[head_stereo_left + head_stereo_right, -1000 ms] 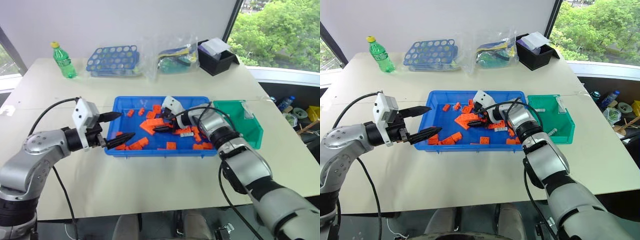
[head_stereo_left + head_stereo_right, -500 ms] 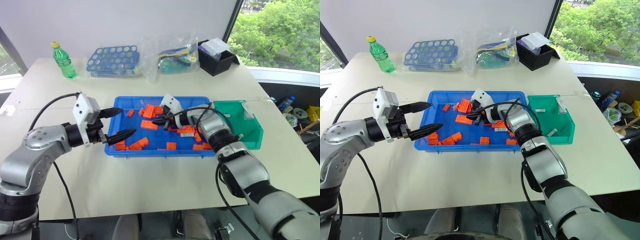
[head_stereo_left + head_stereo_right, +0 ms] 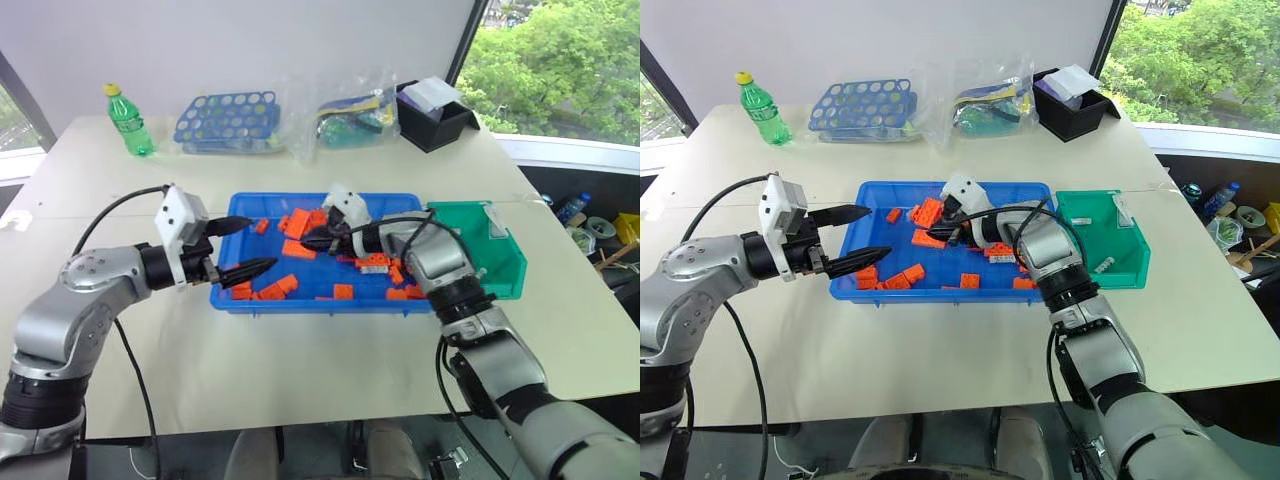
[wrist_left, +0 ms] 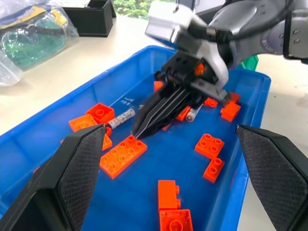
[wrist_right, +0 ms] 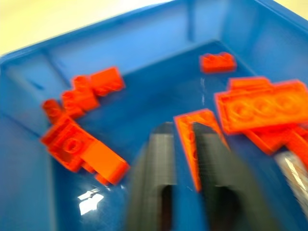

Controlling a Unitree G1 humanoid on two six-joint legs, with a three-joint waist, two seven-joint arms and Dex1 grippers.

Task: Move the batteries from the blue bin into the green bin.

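Nearly pressed together and gripping nothing, the right claw [image 4: 144, 126] is risking snagging bricks [image 4: 122, 155] beside a battery [image 4: 121, 117].

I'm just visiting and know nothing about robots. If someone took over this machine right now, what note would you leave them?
The left claw is open and empty, hovering at the blue bin's left edge.
The right claw is low inside the blue bin, over the orange bricks; whether it holds anything is unclear.
At least two batteries lie in the blue bin, one beside a brick, another under the right claw.
The green bin holds small pale items, probably batteries.
Left to do: move the rest across.
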